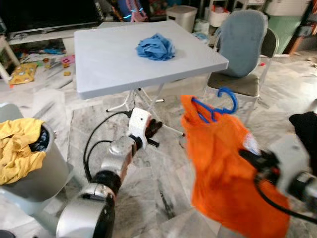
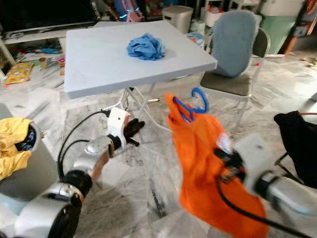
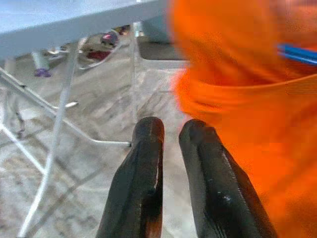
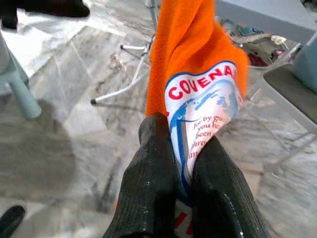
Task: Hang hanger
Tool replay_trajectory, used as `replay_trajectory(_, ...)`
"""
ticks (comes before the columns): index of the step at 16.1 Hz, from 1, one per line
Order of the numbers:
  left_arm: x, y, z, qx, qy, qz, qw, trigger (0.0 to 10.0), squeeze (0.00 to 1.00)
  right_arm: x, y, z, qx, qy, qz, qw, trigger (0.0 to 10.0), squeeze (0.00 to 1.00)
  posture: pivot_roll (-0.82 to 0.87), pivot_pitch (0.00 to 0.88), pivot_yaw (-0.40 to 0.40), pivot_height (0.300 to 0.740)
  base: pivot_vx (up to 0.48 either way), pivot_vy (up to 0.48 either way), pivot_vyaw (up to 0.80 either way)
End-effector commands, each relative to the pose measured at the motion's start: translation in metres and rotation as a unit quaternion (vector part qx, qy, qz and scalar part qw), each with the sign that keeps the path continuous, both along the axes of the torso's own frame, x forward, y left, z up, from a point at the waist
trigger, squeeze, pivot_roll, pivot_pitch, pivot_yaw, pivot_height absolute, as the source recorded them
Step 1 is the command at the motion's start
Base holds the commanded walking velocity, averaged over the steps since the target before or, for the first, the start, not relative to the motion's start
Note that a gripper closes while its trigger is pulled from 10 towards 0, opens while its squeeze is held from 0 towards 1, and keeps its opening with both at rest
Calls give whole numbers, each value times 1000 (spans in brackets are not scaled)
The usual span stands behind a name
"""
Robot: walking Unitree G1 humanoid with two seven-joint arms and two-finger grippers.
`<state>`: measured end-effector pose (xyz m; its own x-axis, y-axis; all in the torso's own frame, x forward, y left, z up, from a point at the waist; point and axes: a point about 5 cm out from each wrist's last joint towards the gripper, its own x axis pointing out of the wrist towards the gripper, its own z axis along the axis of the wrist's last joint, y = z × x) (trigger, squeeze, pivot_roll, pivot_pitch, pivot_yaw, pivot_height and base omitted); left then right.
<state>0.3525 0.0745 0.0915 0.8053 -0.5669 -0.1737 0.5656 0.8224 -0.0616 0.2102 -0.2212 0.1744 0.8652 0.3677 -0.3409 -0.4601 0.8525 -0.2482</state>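
Sitting at the far left on a pale blue-grey chair, a grey laundry basket is holding yellow clothes, out of the way. The left gripper is hovering low beside the bench's metal legs, its fingers nearly closed on nothing. The bench is carrying a crumpled blue cloth near its middle. Right of that, the right gripper is pinching an orange T-shirt by its printed patch, with the blue hanger hooking out of the neck. Since only cloth is being gripped, the hanger is risking tilting or slipping out. The grey chair and the bench's near-right corner are crowding any swing.
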Motion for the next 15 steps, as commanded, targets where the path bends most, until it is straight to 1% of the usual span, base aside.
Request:
replay_trajectory(1,0,-3,5,-7,-14,-11,1000,10000,1000,3,2,3,-2,-13,-1,1000,10000,0,-58,0,12,740,0,0,0)
replay_trajectory(2,-4,-7,4,-14,-23,-19,999,10000,1000,13,6,0,8,-15,-16,1000,10000,0,-56,0,22,740,0,0,0)
replay_trajectory(3,-8,-14,3,-24,-29,-26,999,10000,1000,29,11,-1,27,-22,-25,999,10000,0,-52,0,33,740,0,0,0)
replay_trajectory(4,-9,-16,4,-28,-29,-30,999,10000,1000,36,13,-2,29,-22,-26,999,10000,0,-49,0,40,740,0,0,0)
replay_trajectory(5,-9,-16,4,-28,-29,-30,999,10000,1000,36,13,-2,29,-22,-26,999,10000,0,-49,0,40,740,0,0,0)
replay_trajectory(6,-9,-19,6,-29,-35,-32,998,10000,1000,47,15,-2,38,-37,-32,998,10000,0,-42,0,60,740,0,0,0)
replay_trajectory(7,-8,-20,7,-26,-39,-29,998,10000,1000,58,17,-3,54,-57,-47,996,10000,0,-40,0,63,740,0,0,0)
replay_trajectory(8,-7,-19,8,-25,-43,-24,998,10000,1000,62,19,-3,55,-74,-54,994,10000,0,-38,0,60,740,0,0,0)
replay_trajectory(9,-6,-17,8,-18,-44,-14,999,10000,1000,63,22,-6,52,-86,-55,993,10000,0,-29,0,52,740,0,0,0)
replay_trajectory(10,-4,-15,10,-18,-49,-4,999,10000,1000,61,25,-11,43,-86,-50,994,10000,0,-17,0,37,740,0,0,0)
replay_trajectory(11,-1,-11,14,-11,-60,10,998,10000,1000,53,29,-16,43,-85,-58,994,10000,0,-5,0,21,740,0,0,0)
replay_trajectory(13,2,-7,17,-15,-63,23,998,10000,1000,42,34,-19,41,-82,-46,995,10000,0,-2,0,14,740,0,0,0)
replay_trajectory(14,3,-7,19,-27,-65,24,997,10000,1000,27,36,-25,50,-66,-42,996,10000,0,-13,0,9,740,0,0,0)
replay_trajectory(15,3,-8,21,-35,-65,21,997,10000,1000,18,38,-28,60,-56,-46,996,10000,0,-19,0,9,740,0,0,0)
